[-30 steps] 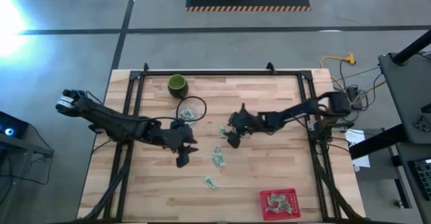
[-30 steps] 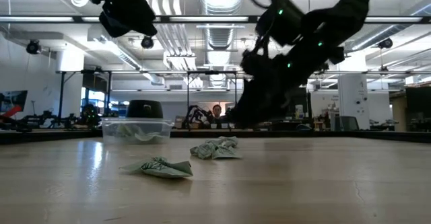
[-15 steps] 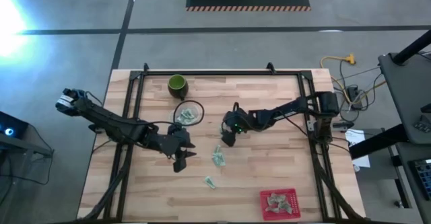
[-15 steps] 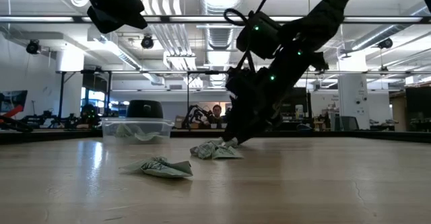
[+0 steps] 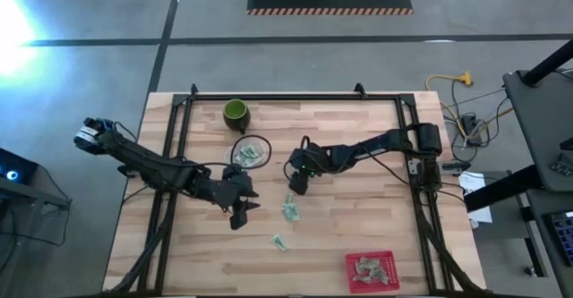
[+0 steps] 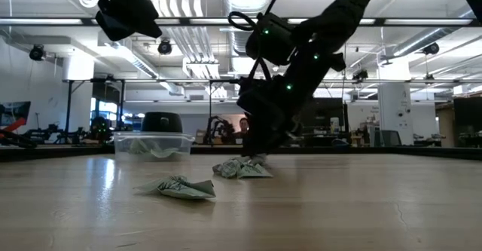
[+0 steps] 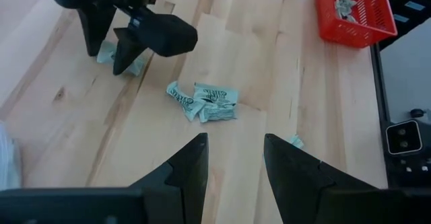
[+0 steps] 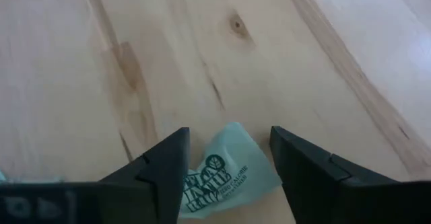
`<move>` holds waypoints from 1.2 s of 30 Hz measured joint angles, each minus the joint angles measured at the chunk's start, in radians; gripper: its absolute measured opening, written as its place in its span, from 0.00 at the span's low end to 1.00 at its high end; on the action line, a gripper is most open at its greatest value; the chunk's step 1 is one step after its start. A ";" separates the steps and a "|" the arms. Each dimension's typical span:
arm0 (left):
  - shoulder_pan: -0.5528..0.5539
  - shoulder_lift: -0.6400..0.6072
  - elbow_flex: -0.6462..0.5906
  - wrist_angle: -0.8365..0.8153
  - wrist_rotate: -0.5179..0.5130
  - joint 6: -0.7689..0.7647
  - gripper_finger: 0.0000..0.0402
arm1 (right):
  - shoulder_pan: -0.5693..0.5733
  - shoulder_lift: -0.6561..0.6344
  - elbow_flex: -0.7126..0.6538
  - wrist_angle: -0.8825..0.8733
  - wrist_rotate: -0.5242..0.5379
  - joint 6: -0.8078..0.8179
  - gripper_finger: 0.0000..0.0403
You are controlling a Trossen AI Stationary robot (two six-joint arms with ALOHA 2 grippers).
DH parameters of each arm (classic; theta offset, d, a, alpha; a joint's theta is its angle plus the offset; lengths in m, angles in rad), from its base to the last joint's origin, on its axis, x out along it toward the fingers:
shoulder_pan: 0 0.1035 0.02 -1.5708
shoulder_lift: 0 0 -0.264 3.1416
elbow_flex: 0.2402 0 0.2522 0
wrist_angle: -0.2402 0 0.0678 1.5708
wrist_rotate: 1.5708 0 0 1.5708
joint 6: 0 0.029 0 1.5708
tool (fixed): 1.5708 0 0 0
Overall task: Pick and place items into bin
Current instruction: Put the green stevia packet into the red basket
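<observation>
The right gripper point(image 8: 229, 163) sits low over a packet point(image 8: 225, 167) near the table's point(image 5: 358, 137) middle, fingers apart around it; the red bin point(image 5: 370, 270) lies well apart, by the table's near right corner; the thin wrapper may slip aside if the fingers close unevenly; the left gripper point(image 7: 234, 158) hovers nearby, fingers apart.

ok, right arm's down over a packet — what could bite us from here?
1. The right tool is open and straddles a packet lying flat on the table; its fingers may scrape wood or pinch only an edge.
2. More packets lie close by, so the close could nudge them.
3. The red bin sits at the near right corner, and a thin grip may drop the packet on the way.
</observation>
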 joint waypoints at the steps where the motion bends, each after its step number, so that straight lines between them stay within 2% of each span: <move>1: 0.000 0.000 0.000 0.000 0.000 0.000 0.32 | 0.000 -0.006 -0.002 -0.011 0.003 0.000 0.48; 20: 0.000 0.001 -0.003 -0.001 -0.022 0.001 0.32 | 0.010 -0.088 -0.021 -0.134 -0.023 -0.004 0.04; 31: 0.000 0.001 -0.014 0.000 -0.026 0.006 0.32 | 0.014 -0.096 -0.025 -0.138 -0.062 -0.023 0.03; 36: 0.000 0.001 -0.030 0.005 -0.026 0.000 0.32 | 0.013 -0.107 -0.041 -0.136 -0.106 -0.063 0.12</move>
